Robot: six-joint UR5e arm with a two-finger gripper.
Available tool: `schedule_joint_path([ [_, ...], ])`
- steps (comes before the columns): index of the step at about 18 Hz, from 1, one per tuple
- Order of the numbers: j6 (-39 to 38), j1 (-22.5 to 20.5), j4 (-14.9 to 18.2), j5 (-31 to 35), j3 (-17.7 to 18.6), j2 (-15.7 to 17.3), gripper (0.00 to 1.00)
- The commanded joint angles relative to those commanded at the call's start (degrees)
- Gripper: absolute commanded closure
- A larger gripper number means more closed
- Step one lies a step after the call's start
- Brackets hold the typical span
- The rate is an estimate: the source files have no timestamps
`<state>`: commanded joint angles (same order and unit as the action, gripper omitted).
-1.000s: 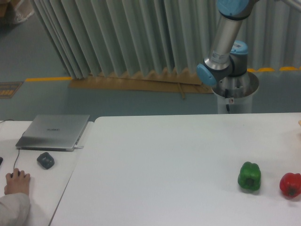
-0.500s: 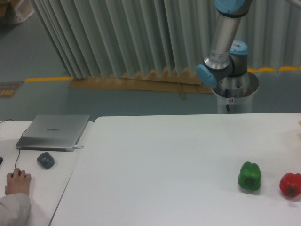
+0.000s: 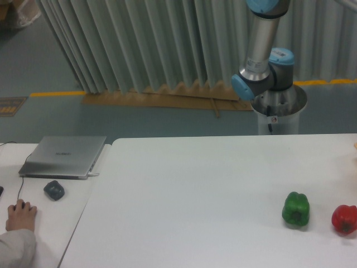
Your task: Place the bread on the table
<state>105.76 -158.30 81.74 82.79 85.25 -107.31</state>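
The main risk is judged to lie in what cannot be seen: the gripper is out of frame, so whether it is wide, narrow or closed on something cannot be told. Only the lower joints of the grey-and-blue robot arm [image 3: 261, 61] are shown, rising from a round metal pedestal [image 3: 277, 114] behind the large plain white rectangular tabletop [image 3: 189, 195] and leaving the picture at the top edge. If the loaf were being carried overhead and let go too high, it could be expected to bounce or roll on the smooth surface, possibly into the glossy green bell pepper [image 3: 295, 209] or the shiny red bell pepper [image 3: 344, 219], which are seen near each other at the right side of the tabletop. A descent toward that side could also knock either pepper.

The bread itself is not clearly shown. A tiny pale orange sliver [image 3: 355, 146] is glimpsed at the extreme right edge above the tabletop, but it is too small to be identified, so nothing can be said of the loaf's colour, shape or pose.

On the smaller white desk [image 3: 50, 215] at the left, a closed silver laptop [image 3: 64, 156], a small dark rounded object [image 3: 54, 190] and a person's hand [image 3: 21, 216] are seen, well apart from the peppers
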Motion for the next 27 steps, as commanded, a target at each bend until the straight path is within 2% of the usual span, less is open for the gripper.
schedule_joint_path([
  [7,-11.44,5.89,-3.51,0.0,0.44,-0.62,0.77],
  [11,-12.59,9.85,-3.34,0.7,2.89,-0.18,0.77],
  [20,-12.77,10.21,-3.43,2.72,7.73,0.53,0.76],
  [22,-13.21,10.47,-3.43,5.7,7.91,0.53,0.76],
  [27,-13.56,10.91,-3.78,6.24,7.56,-0.26,0.73],
])
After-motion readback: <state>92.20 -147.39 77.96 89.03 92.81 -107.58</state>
